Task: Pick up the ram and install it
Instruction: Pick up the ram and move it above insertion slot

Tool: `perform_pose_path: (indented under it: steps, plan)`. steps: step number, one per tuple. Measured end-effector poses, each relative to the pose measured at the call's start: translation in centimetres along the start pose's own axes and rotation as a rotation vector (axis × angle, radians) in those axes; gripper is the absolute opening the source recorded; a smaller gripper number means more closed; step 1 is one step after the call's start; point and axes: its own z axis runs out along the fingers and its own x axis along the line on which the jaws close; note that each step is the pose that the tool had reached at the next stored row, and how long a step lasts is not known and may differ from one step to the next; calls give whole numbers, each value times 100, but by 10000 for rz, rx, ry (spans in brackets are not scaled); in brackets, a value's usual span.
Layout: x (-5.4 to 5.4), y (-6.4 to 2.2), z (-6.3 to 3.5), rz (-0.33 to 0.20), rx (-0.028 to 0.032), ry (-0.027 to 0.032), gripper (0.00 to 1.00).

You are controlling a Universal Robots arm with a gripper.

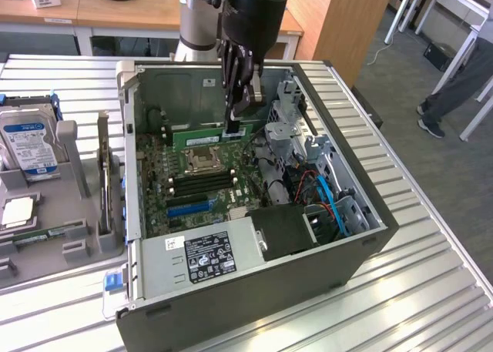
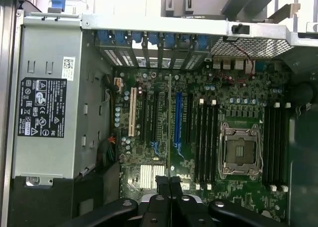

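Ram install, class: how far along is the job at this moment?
Done: the ram is lifted, clamped in the fingers. In hand: it hangs inside the open case over the motherboard. Left: seating it; the memory slots look empty.

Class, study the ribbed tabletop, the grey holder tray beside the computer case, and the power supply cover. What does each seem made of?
Tabletop: likely aluminium, bare finish; its ridges throw bright glare.
Holder tray: probably moulded plastic, matte grey, no glints.
Power supply cover: seemingly sheet steel, dull silver, with stamped slots.
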Motion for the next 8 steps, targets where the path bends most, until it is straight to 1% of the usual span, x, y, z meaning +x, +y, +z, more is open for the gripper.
perform_pose_path:
  steps: [4,8]
  plan:
    - [-3,-1,0,1,0,-1,11]
    - [-68,-2,2,2,0,0,11]
